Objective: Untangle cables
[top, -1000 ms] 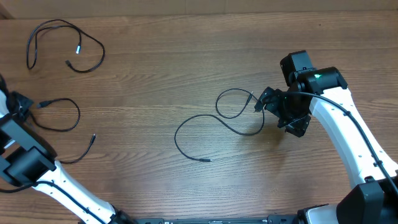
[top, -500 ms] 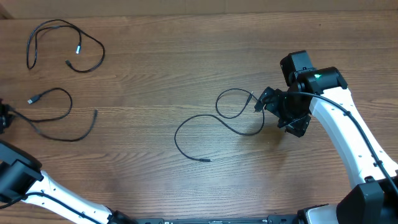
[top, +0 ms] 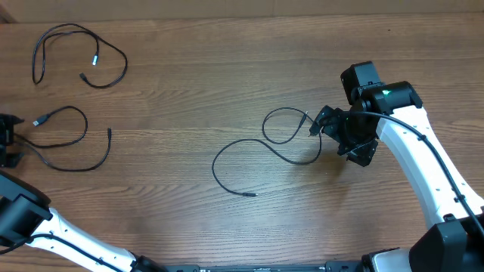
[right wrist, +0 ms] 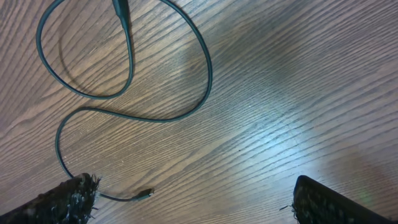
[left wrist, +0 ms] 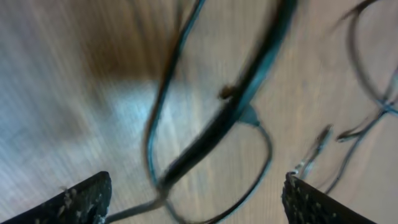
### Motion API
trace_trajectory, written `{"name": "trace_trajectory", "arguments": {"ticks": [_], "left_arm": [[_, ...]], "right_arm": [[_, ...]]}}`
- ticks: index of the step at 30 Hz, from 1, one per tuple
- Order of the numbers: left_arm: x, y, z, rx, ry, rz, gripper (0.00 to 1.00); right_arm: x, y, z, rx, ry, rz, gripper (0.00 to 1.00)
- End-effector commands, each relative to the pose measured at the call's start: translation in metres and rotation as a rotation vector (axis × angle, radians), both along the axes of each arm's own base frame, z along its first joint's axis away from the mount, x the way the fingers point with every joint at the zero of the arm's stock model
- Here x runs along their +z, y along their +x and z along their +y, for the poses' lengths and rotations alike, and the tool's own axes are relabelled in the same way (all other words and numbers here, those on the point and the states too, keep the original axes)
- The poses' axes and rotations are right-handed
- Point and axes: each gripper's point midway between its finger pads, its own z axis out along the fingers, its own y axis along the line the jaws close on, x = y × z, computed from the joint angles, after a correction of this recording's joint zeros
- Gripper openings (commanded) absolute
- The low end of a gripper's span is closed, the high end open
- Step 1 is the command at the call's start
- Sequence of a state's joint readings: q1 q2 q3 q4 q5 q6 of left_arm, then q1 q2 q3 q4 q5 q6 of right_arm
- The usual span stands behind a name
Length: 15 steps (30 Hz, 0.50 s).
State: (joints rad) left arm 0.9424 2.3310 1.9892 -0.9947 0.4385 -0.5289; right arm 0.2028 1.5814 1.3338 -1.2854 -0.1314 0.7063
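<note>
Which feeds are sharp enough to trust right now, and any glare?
Left wrist: heavy motion blur, the thin black cable smeared into streaks. Right wrist: sharp on the looping black cable, pale glare across the wooden tabletop. Overhead: crisp, evenly lit.

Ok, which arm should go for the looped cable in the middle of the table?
Right. The right gripper hovers beside the middle cable, at its plug end, with fingers open. The left gripper sits at the table's far left edge by another cable, well away from it.
</note>
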Motion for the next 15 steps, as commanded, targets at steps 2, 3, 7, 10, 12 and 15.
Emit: {"name": "trace_trajectory", "arguments": {"ticks": [2, 3, 7, 10, 12, 15], "left_arm": [[0.047, -0.031, 0.026, -0.006, 0.234, 0.126, 0.90], [0.057, -0.040, 0.030, -0.003, 0.282, 0.167, 0.90], [0.091, -0.061, 0.038, -0.030, 0.425, 0.251, 0.90], [0.102, -0.064, 0.027, -0.099, 0.433, 0.255, 0.89], [0.097, -0.069, 0.016, -0.115, 0.388, 0.276, 0.73], [0.079, -0.072, -0.007, -0.141, 0.278, 0.308, 0.42]], "right_arm": [[0.001, 0.000, 0.000, 0.000, 0.004, -0.003, 1.00], [0.001, 0.000, 0.001, 0.000, 0.005, -0.003, 1.00], [0.001, 0.000, 0.001, 0.000, 0.005, -0.003, 1.00], [0.001, 0.000, 0.001, 0.000, 0.005, -0.003, 1.00], [0.001, 0.000, 0.001, 0.000, 0.005, -0.003, 1.00], [0.001, 0.000, 0.001, 0.000, 0.005, -0.003, 1.00]]}}
